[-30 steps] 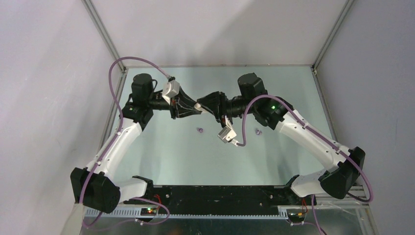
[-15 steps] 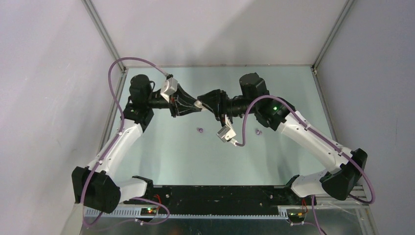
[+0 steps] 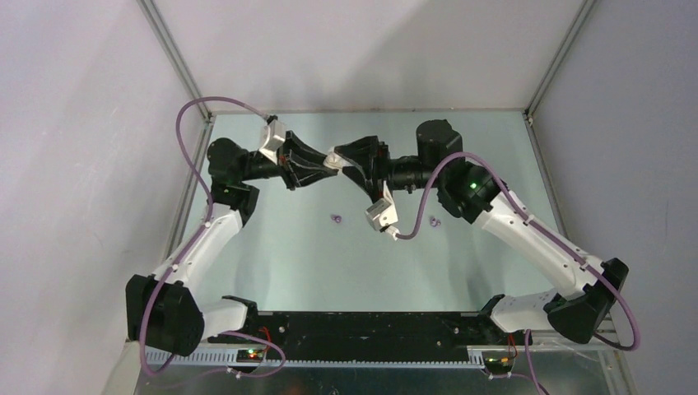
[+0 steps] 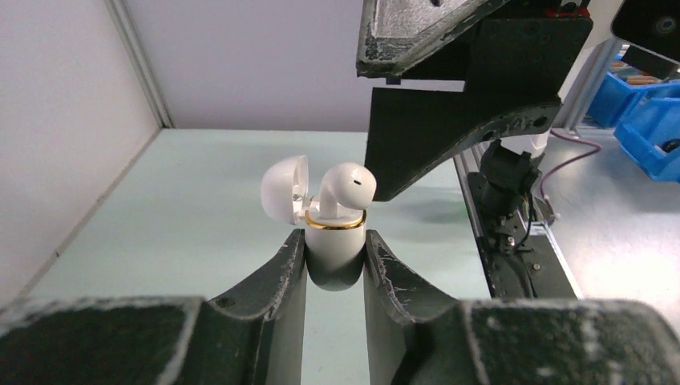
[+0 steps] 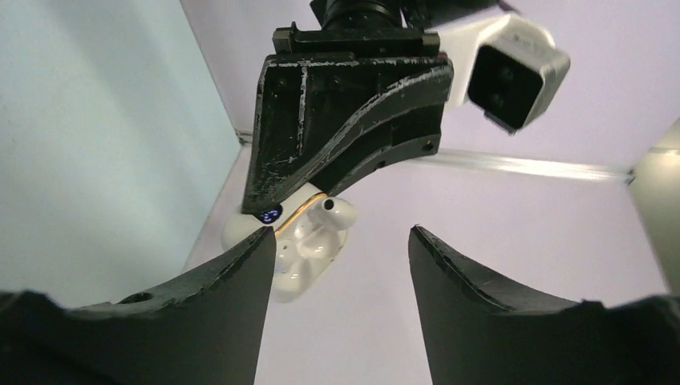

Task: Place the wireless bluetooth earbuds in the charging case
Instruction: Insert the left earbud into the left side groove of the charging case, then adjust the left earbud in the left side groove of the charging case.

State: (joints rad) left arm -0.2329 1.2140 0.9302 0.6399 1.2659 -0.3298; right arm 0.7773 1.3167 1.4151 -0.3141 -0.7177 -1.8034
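My left gripper (image 4: 335, 234) is shut on a white charging case (image 4: 337, 250) with a gold rim, held in the air with its lid (image 4: 284, 186) open. A white earbud (image 4: 347, 184) stands in the case, its head sticking up above the rim. My right gripper (image 5: 337, 239) is open and empty, its jaws around the case (image 5: 298, 250) and the earbud (image 5: 341, 211) without gripping them. In the top view the two grippers meet at the case (image 3: 334, 157). Two purple earbuds (image 3: 336, 218) (image 3: 435, 220) lie on the table. A second white earbud is not visible.
The pale green table (image 3: 280, 255) has metal frame posts at its far corners and grey walls around it. The right wrist camera (image 3: 380, 216) and its purple cable hang over the table's middle. Blue bins (image 4: 653, 120) sit beyond the table's edge.
Both grippers have moved together upward, still meeting at the case. The left wrist has rotated. The purple earbuds have not moved.
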